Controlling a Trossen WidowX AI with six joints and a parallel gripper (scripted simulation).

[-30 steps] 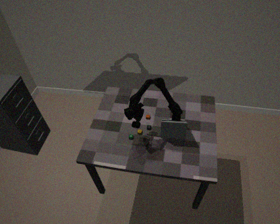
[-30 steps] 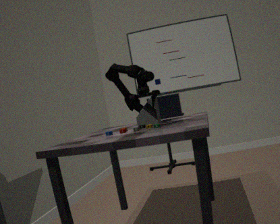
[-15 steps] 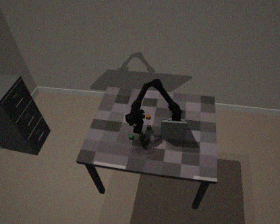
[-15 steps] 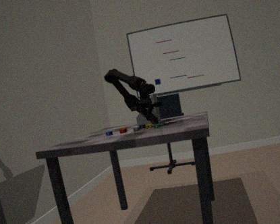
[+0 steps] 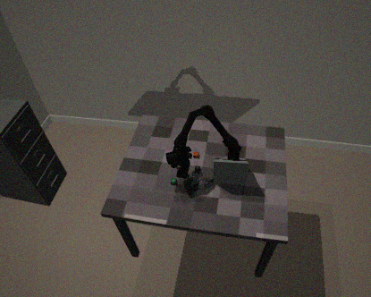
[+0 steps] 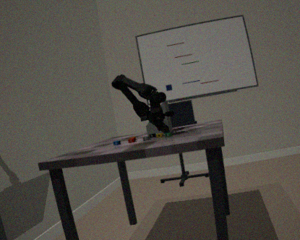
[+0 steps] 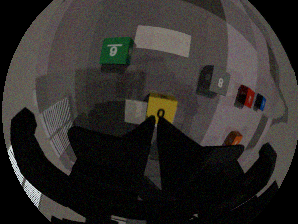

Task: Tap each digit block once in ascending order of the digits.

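My gripper (image 5: 182,174) (image 6: 165,129) (image 7: 156,120) is shut with nothing between its tips. In the wrist view the tips overlap the near edge of the yellow block (image 6: 160,135) (image 7: 162,104), marked 0; contact cannot be told. The green block (image 5: 173,181) (image 6: 168,134) (image 7: 115,52) shows a 9-like digit with a bar above, like an upside-down 6. The grey block (image 6: 146,138) (image 7: 220,83) shows 8. The red block (image 6: 131,139) (image 7: 245,97), blue block (image 6: 116,143) (image 7: 260,102) and orange block (image 5: 196,155) (image 7: 233,138) have unclear digits. A dark block (image 5: 198,169) (image 6: 152,135) is hidden in the wrist view.
The blocks lie on the checkered table (image 5: 274,170) (image 6: 203,135). A grey panel (image 5: 231,171) stands by the arm's base, right of the blocks in the top view. The arm hides several blocks in that view.
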